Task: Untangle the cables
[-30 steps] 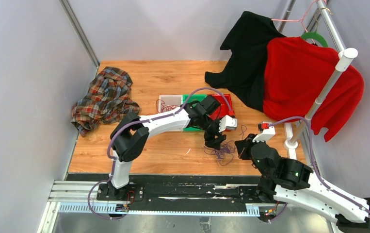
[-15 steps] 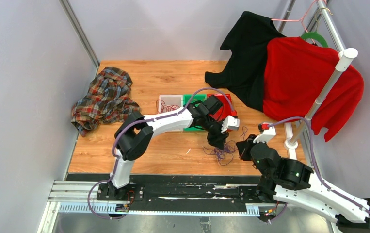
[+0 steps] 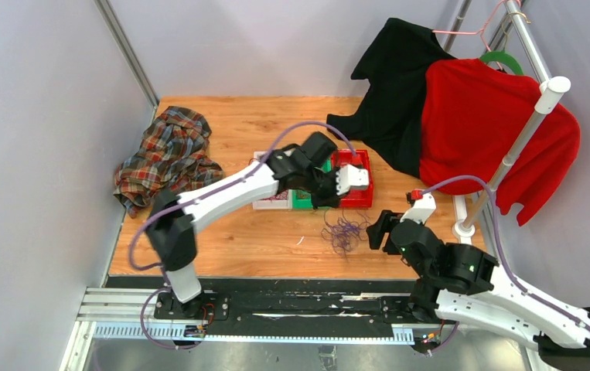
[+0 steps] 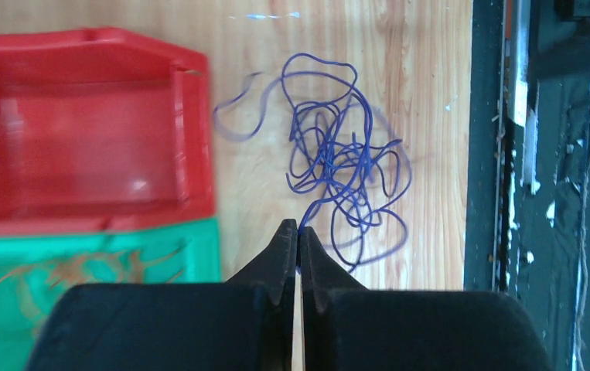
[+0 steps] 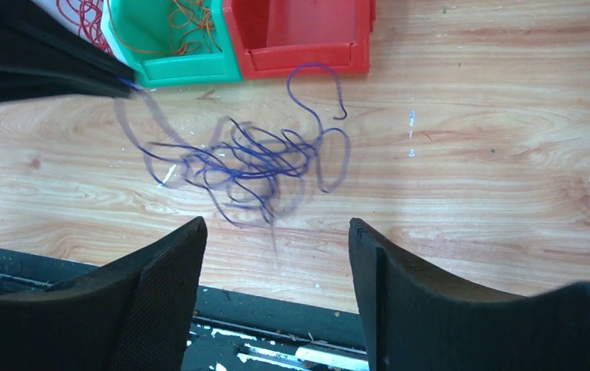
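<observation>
A tangle of thin purple cables (image 3: 343,230) lies on the wooden table in front of the bins. My left gripper (image 4: 298,228) is shut on one purple strand that runs down into the purple tangle (image 4: 338,166). It hovers by the green bin's front. The right wrist view shows that strand stretched from the left fingertips (image 5: 125,85) to the purple heap (image 5: 253,158). My right gripper (image 5: 276,224) stands open just short of the heap, holding nothing. Orange cables (image 5: 191,23) lie in the green bin (image 5: 172,73), red cables (image 5: 83,15) in the clear bin beside it.
An empty red bin (image 3: 355,202) stands right of the green bin (image 3: 301,204). A plaid shirt (image 3: 168,154) lies at back left. A black garment (image 3: 392,100) and a red shirt (image 3: 485,131) hang on the rack (image 3: 520,143) at right. The table's front edge meets the black rail (image 3: 276,305).
My left gripper shut on a purple strand and drew back left toward the bins. My right gripper opened. The purple heap slid slightly left.
</observation>
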You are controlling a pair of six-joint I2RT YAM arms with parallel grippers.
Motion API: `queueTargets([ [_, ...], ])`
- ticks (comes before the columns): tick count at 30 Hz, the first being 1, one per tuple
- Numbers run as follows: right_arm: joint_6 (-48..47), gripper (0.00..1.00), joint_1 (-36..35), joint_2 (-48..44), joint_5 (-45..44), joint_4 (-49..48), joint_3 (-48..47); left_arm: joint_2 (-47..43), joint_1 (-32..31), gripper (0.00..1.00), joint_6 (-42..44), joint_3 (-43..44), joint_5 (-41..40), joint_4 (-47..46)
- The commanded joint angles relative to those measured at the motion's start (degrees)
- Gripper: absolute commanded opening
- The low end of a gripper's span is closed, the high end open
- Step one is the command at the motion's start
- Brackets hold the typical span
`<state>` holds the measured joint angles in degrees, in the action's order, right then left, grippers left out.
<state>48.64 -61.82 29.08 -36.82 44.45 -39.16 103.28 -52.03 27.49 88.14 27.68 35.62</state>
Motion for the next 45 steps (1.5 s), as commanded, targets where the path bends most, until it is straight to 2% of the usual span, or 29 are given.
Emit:
queueTargets([
  [1,-1.2,0.68,0.7,3.0,2.3,4.7,-5.3,-11.4,0.1,0.01,4.5,-0.7,-3.8,7.9],
  [7,-18.4,0.69,0.7,3.3,11.6,-17.2,-2.6,-17.8,0.1,0.01,3.2,-0.9,-3.7,10.3],
  [14,-27.9,0.70,0.6,8.5,18.9,-41.8,1.9,-20.2,-0.4,0.01,1.2,2.6,-3.3,12.8],
  [20,-30.2,0.70,0.6,15.5,21.5,-52.9,3.3,-21.5,-1.1,0.01,1.1,5.9,-2.8,15.2],
  [26,-30.5,0.70,0.6,23.0,17.0,-60.0,3.8,-21.0,-1.2,0.01,1.3,11.9,-0.2,18.2],
  [34,-30.8,0.67,0.7,35.6,18.1,-71.5,7.1,-19.9,-1.3,0.01,-1.4,29.7,2.7,19.9],
  [41,-26.0,0.56,0.7,43.2,15.0,-80.6,15.2,-17.4,-1.3,0.00,-3.3,45.5,0.7,19.9],
  [45,-22.2,0.49,0.7,46.1,13.8,-82.4,18.9,-14.8,-1.3,0.00,-3.1,54.2,-1.7,19.8],
])
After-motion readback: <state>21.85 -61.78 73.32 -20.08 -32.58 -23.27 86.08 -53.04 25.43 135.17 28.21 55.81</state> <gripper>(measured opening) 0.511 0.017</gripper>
